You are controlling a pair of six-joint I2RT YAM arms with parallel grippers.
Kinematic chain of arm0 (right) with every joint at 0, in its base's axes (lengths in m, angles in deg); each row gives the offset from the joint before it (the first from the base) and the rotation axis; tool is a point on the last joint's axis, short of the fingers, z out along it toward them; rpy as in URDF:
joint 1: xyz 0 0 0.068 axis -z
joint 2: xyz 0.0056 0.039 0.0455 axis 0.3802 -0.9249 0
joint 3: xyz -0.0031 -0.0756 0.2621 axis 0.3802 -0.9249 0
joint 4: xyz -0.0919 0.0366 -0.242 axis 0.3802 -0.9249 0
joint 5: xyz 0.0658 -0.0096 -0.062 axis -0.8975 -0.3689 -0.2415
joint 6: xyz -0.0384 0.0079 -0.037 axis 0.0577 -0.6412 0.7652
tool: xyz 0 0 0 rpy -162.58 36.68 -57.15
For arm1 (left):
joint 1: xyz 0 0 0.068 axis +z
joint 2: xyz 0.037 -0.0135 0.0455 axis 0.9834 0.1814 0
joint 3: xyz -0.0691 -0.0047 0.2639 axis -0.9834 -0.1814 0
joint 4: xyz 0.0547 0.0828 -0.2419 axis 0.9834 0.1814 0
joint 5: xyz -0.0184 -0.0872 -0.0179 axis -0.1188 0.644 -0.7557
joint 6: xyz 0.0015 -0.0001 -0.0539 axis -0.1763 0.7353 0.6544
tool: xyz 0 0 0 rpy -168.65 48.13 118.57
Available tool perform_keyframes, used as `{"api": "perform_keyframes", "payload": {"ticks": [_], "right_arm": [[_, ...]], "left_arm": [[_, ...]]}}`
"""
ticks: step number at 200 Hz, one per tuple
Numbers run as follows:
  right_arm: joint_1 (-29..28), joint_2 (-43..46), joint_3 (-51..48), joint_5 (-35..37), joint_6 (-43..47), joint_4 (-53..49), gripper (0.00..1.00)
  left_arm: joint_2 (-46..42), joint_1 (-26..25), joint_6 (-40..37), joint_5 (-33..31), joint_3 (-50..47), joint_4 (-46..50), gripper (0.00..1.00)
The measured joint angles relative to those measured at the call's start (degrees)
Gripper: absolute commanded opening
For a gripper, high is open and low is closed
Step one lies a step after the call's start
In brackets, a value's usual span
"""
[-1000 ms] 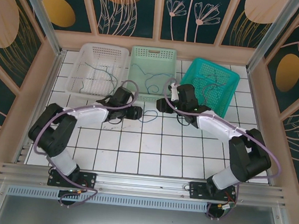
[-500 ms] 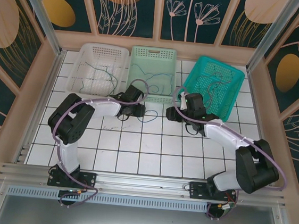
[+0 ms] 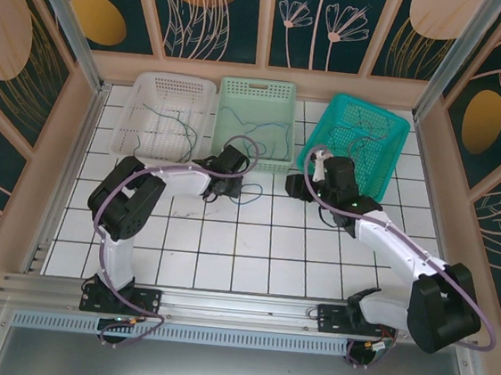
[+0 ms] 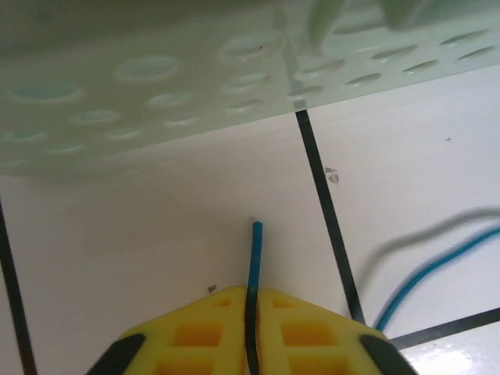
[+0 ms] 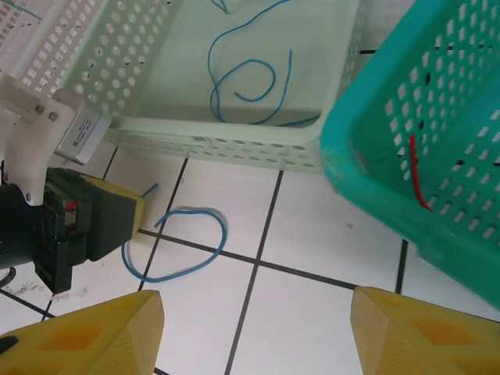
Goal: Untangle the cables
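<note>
We see the left gripper (image 4: 251, 301) pinching one end of a blue cable (image 4: 255, 250) that lies on the tiled surface (image 4: 156, 226), just beside the pale green basket (image 4: 156, 86). The right gripper (image 5: 254, 308) hangs spread near the teal basket (image 5: 367, 180), where a red cable (image 5: 418, 176) lies.

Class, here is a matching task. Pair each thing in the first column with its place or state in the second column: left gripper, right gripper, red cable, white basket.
Column one:
1. left gripper
2. right gripper
3. red cable
4. white basket

Column two:
A. lying in the teal basket
B. open, holding nothing
C. leftmost of the baskets
D. shut on a blue cable

Pairs: 1-D, 2-B, 3-A, 4-C
</note>
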Motion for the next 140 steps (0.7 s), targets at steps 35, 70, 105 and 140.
{"api": "perform_keyframes", "payload": {"ticks": [35,70,105,140], "right_arm": [[1.46,2.84,-1.99,0.59,0.0,-0.72,0.66],[3.5,5.66,-3.39,0.74,-0.02,-1.33,0.67],[5.25,8.04,-4.26,0.74,-0.02,-1.6,0.67],[6.64,9.57,-4.35,0.72,-0.02,-2.01,0.67]], "left_arm": [[-1.33,-0.02,-0.31,0.17,-2.34,-2.64,0.0],[-4.39,-0.46,-0.28,2.03,-5.6,-2.36,0.0],[-9.94,-1.79,-0.28,3.34,-6.34,1.44,0.0],[-15.98,-2.93,-0.28,3.04,-4.9,4.31,0.0]]}}
